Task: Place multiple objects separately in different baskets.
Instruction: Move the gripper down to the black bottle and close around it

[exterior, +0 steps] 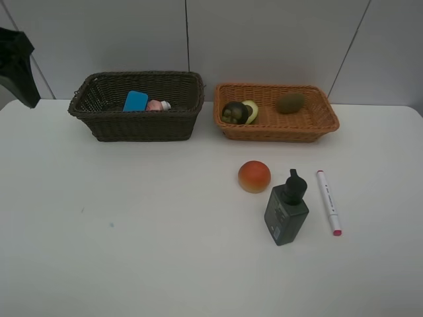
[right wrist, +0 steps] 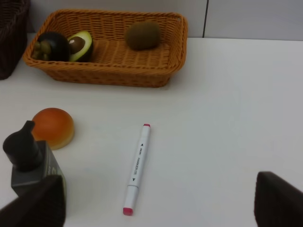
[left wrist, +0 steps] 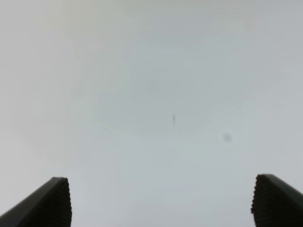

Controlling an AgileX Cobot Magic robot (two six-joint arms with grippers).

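Note:
The dark brown basket [exterior: 132, 129] holds a blue eraser [exterior: 135, 101] and a pink bottle [exterior: 157, 105]. In the orange-tan basket [exterior: 274, 131] lie a dark mangosteen [exterior: 234, 112], an avocado half [exterior: 250, 110] and a brown kiwi [exterior: 290, 102]. On the table in front sit an orange-red peach [exterior: 254, 176], a dark pump bottle [exterior: 287, 210] and a white marker [exterior: 328, 202]. My right gripper [right wrist: 158, 203] is open, held high above the table, well back from the marker [right wrist: 137, 165] and the pump bottle [right wrist: 28, 158]. My left gripper [left wrist: 163, 208] is open over bare table.
A dark part of the left arm [exterior: 16, 63] shows at the far left, in front of and above the table's back corner. A pale wall stands right behind both baskets. The white table [exterior: 132, 231] stretches out in front of the baskets.

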